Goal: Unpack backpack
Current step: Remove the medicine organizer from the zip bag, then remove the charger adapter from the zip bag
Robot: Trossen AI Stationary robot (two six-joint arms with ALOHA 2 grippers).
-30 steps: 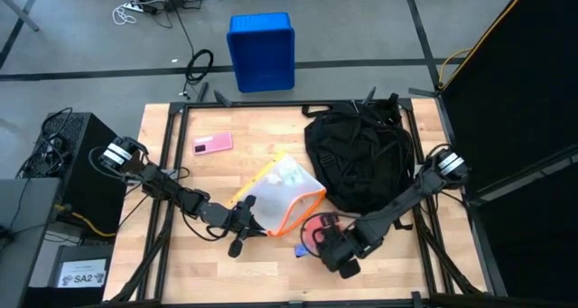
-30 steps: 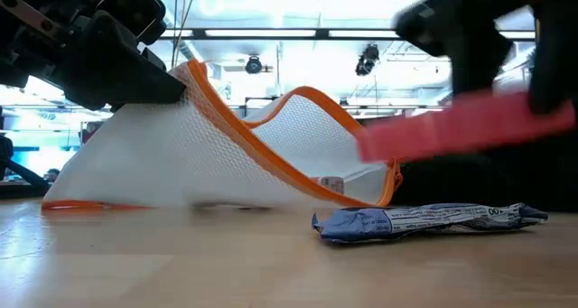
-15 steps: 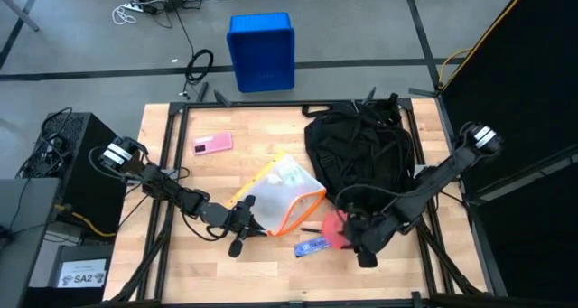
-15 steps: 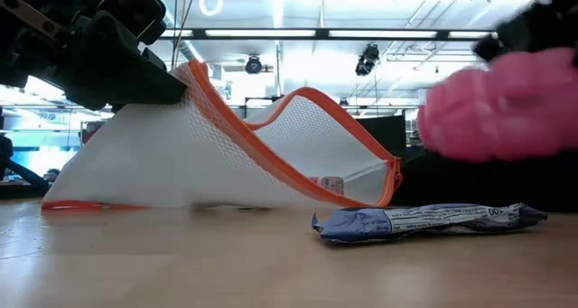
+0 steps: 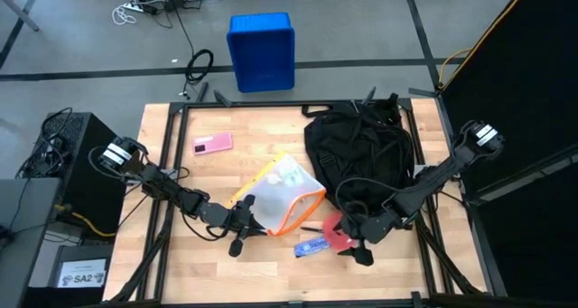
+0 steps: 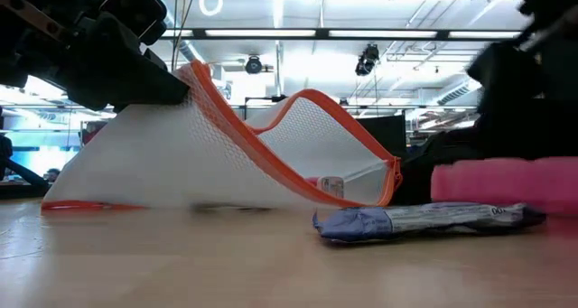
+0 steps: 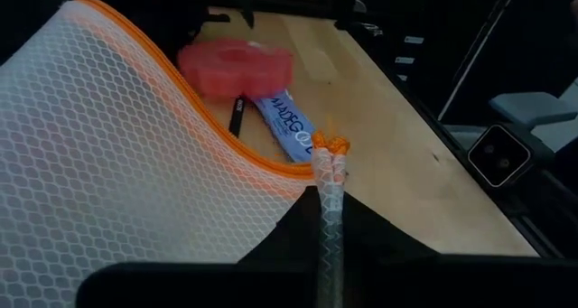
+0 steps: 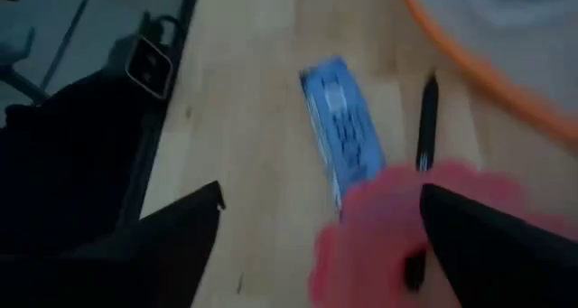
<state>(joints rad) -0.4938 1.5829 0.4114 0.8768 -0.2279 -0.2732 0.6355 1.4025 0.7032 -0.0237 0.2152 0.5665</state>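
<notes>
On the wooden surface [image 5: 172,267], two claws work near the front edge beside the backpack [image 5: 359,156].

At the far right of the surface lies the black backpack, straps hanging loose. The left claw [image 5: 246,214] is clamped on the edge of a white mesh pouch with orange trim [image 5: 282,194], holding it propped up at centre. The right claw [image 5: 358,240] sits low at the near right with fingers spread wide, gripping nothing, over a pink object [image 5: 332,229] resting on the surface. Just left of that lie a blue wrapped packet [image 5: 312,247] and a black pen [image 7: 237,115], between pouch and pink object. A pink phone [image 5: 212,144] lies far left with bare wood around it. Beyond the far edge, a blue crate [image 5: 261,51] stands on the floor.
</notes>
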